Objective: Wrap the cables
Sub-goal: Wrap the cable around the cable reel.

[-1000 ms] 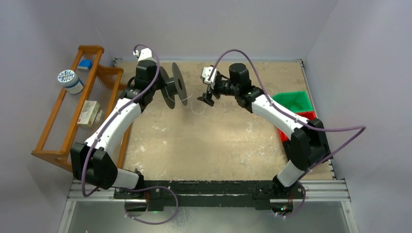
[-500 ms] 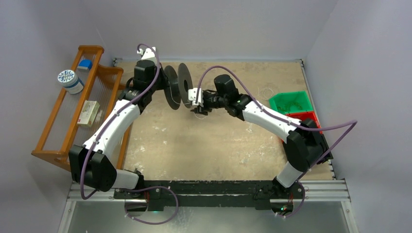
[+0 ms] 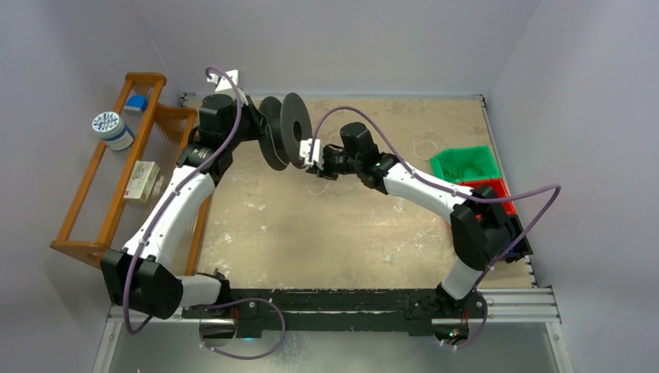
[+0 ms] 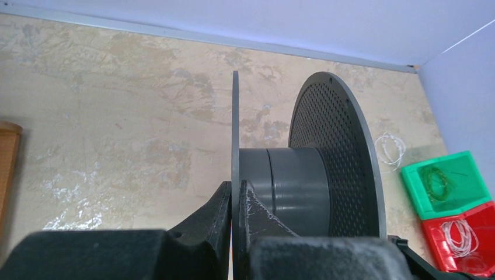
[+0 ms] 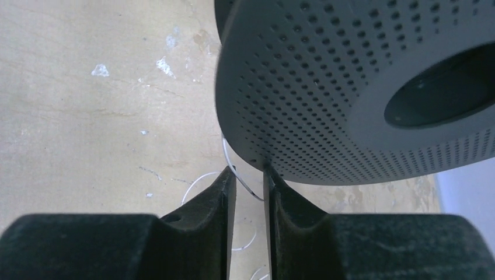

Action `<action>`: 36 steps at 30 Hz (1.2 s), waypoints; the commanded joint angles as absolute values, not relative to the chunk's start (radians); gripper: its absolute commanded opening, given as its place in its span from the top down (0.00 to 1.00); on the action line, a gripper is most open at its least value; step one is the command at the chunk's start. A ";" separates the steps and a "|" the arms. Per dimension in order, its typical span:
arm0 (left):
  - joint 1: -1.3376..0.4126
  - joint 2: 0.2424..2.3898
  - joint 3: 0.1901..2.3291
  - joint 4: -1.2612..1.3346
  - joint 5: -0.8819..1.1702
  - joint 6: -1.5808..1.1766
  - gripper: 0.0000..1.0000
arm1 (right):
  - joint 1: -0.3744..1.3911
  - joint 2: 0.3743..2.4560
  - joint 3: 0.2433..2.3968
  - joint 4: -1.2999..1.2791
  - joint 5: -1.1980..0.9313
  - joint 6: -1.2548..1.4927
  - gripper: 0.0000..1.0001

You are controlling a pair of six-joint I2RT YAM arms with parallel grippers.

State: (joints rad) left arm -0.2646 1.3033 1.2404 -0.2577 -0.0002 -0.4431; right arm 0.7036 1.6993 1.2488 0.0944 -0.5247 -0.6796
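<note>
over the last second the right claw (image 5: 249,184), partly open at the cable (image 5: 239,175), is closing in on the spool (image 3: 284,140) from 3 o'clock; the left claw (image 4: 232,201) is clamping its flange (winding looks imminent).

Wooden rack (image 3: 93,194) with white tub (image 3: 111,128), small box (image 3: 141,182), green bin (image 3: 465,163), red bin (image 3: 497,194)

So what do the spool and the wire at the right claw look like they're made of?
Spool: likely molded plastic, matte dark grey, with thin rigid flanges, one perforated with regular holes. Wire: thin, translucent whitish and springy-looking, probably plastic line or a coated strand, running between the right claw fingers.
</note>
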 commanded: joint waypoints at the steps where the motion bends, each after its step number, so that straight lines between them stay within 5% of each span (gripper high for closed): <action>1: -0.240 1.243 1.325 -0.156 0.107 -0.509 1.00 | 0.690 1.705 1.244 0.169 -0.511 -0.597 0.71; 16: -0.172 1.222 1.366 -0.133 0.293 -0.625 1.00 | 0.540 1.662 1.190 0.333 -0.657 -0.347 0.78; 23: -0.153 1.218 1.360 -0.097 0.320 -0.650 1.00 | 0.519 1.656 1.212 0.226 -0.811 -0.457 0.39; 29: -0.146 1.230 1.401 -0.099 0.320 -0.654 1.00 | 0.521 1.703 1.270 -0.095 -0.854 -0.862 0.29; 36: -0.144 1.233 1.396 -0.083 0.308 -0.658 1.00 | 0.548 1.742 1.291 -0.167 -0.860 -0.932 0.25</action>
